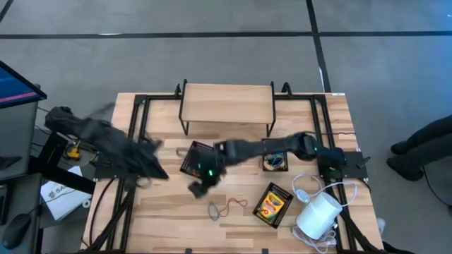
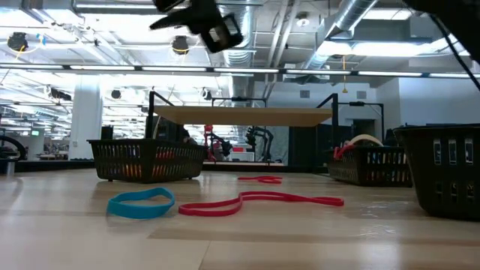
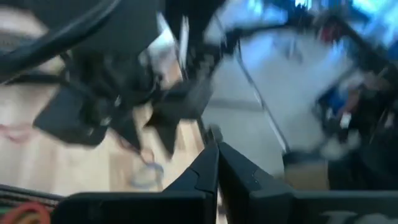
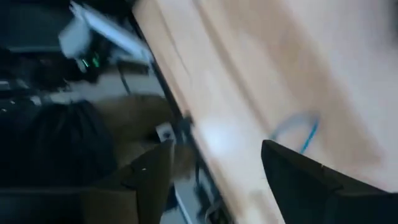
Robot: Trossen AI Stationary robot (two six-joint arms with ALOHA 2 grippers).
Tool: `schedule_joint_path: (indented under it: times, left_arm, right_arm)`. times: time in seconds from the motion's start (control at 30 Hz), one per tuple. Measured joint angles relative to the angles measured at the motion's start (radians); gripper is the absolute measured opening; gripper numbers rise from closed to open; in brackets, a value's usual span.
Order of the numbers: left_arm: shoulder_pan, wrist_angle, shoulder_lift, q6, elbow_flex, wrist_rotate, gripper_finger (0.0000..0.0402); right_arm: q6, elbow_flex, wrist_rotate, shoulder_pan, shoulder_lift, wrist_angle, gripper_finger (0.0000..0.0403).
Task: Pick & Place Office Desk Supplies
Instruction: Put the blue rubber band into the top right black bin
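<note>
Left hand [image 1: 157,171] moves shut and empty at the tabletop's [image 1: 162,212] nine o'clock edge. Right hand [image 1: 200,187], centre, hangs wide open and empty above loose loops [image 1: 227,207]. At five o'clock a crayon box [image 1: 272,203] fills a tray [image 1: 275,161]. Six o'clock offers room.

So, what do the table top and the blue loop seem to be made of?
Table top: probably wood, pale with visible grain and a slight sheen. Blue loop: likely rubber or elastic, a thin flat band lying limp and bent, matte.
</note>
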Motion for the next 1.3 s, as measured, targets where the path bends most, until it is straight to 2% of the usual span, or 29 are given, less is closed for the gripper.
schedule_joint_path:
  times: [0.13,0.27,0.33,0.47,0.57,0.77,0.87,0.97,1.03,1.2,1.3]
  left_arm:
    - [0.001,0.019,0.151,0.049,-0.014,0.164,0.0003]
    - [0.048,0.136,0.240,0.103,-0.014,0.367,0.0001]
    - [0.078,0.165,0.259,0.122,-0.014,0.407,0.0001]
    - [0.130,0.199,0.283,0.160,-0.012,0.420,0.0003]
    - [0.170,0.196,0.325,0.238,-0.012,0.426,0.0002]
    - [0.203,0.174,0.514,0.419,-0.012,0.420,0.0005]
    - [0.193,0.175,0.610,0.531,-0.012,0.383,0.0011]
    - [0.170,0.177,0.690,0.660,-0.012,0.299,0.0022]
    - [0.155,0.195,0.742,0.733,-0.012,0.287,0.0035]
    - [0.114,0.260,0.868,0.802,-0.012,0.284,0.0093]
    - [0.088,0.294,0.930,0.802,-0.012,0.226,0.0140]
  right_arm:
    - [0.134,0.000,0.002,0.117,0.000,-0.128,0.0225]
    - [0.329,0.000,0.038,0.246,0.000,-0.291,0.0214]
    - [0.436,0.000,0.066,0.307,-0.003,-0.343,0.0209]
    - [0.696,0.000,0.152,0.427,-0.033,-0.366,0.0201]
    - [0.925,0.005,0.292,0.516,-0.077,-0.367,0.0195]
    - [1.271,0.009,0.698,0.639,-0.182,-0.453,0.0182]
    - [1.323,0.009,0.778,0.657,-0.229,-0.541,0.0176]
    - [1.324,0.009,0.789,0.645,-0.275,-0.633,0.0172]
    - [1.288,-0.001,0.804,0.625,-0.310,-0.629,0.0170]
    - [1.162,-0.005,0.915,0.569,-0.366,-0.633,0.0169]
    - [1.090,-0.005,0.938,0.533,-0.384,-0.634,0.0169]
